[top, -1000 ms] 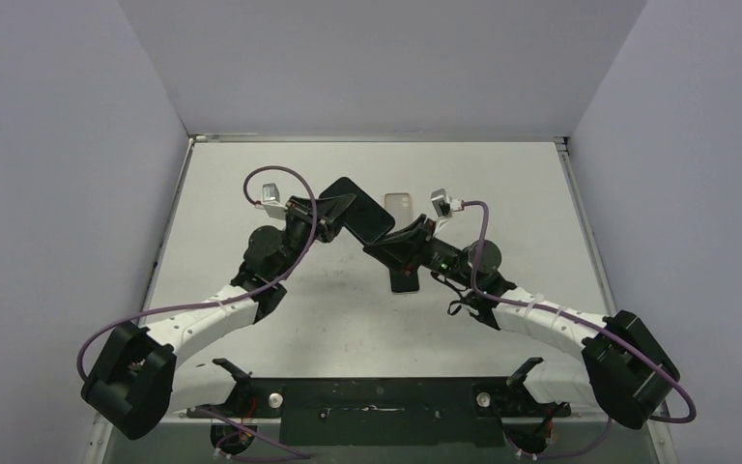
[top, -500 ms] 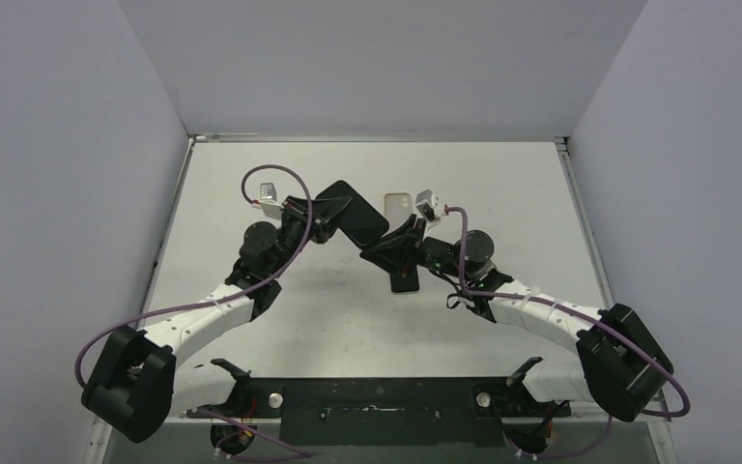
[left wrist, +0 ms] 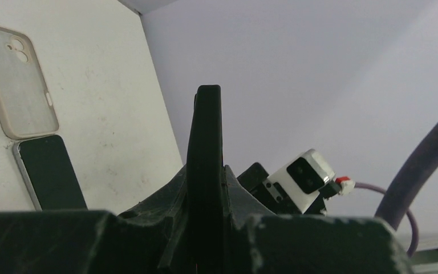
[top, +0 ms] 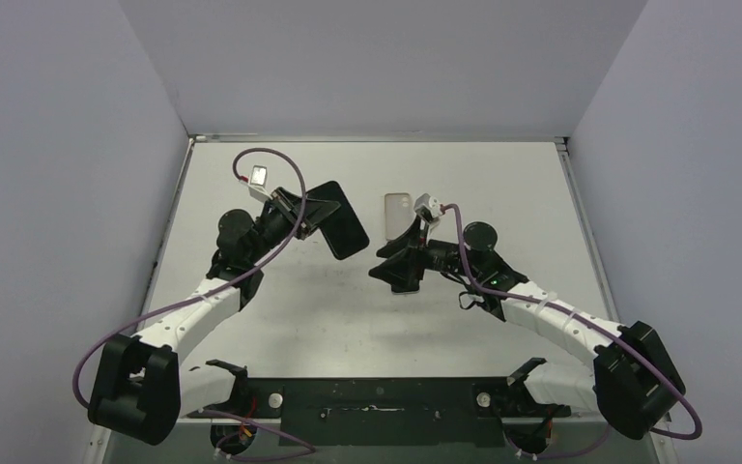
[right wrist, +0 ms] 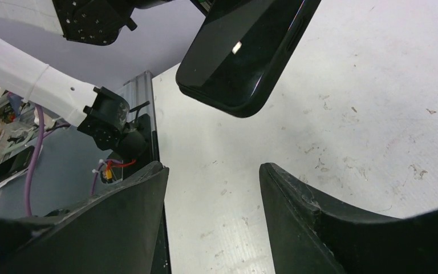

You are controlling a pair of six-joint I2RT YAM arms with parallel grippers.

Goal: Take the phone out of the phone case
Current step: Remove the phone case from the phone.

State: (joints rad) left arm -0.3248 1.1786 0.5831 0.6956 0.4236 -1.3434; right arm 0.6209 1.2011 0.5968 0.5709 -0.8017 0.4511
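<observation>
One glossy black phone [right wrist: 245, 51], perhaps cased

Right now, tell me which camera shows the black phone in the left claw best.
Right wrist: the black phone shows its glossy face, large and sharp, one end cropped. Top external shows it small in the left claw. Left wrist catches just its thin edge, clamped between its own fingers.

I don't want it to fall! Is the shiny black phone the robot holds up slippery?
Probably a bit slippery: the shiny black phone shows a glossy reflection. It looks stiff, jutting out flat though the left gripper clamps only one end. Held above the white table, it could crack if dropped.
</observation>
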